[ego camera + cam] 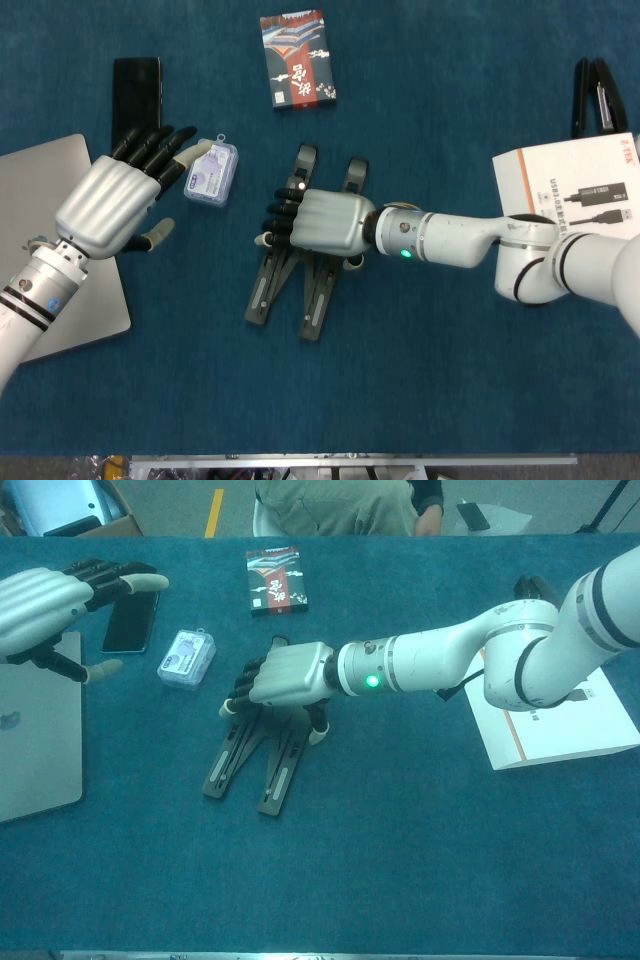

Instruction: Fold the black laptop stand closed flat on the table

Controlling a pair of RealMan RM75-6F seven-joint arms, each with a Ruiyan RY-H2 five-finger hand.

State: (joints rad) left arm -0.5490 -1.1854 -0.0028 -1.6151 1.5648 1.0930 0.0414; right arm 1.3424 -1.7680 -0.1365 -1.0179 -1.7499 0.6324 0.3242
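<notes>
Right hand [325, 221] curled over stand [305, 290], grasp unclear; rigid, light, hinged: squeeze the arms together. Left hand [110, 205] spread, empty.

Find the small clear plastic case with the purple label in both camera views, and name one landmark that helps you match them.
Head view: clear plastic case, upper left of centre, beside the left hand.
Chest view: case, upper left.
Shared landmark: black phone, up-left of the case.
</notes>
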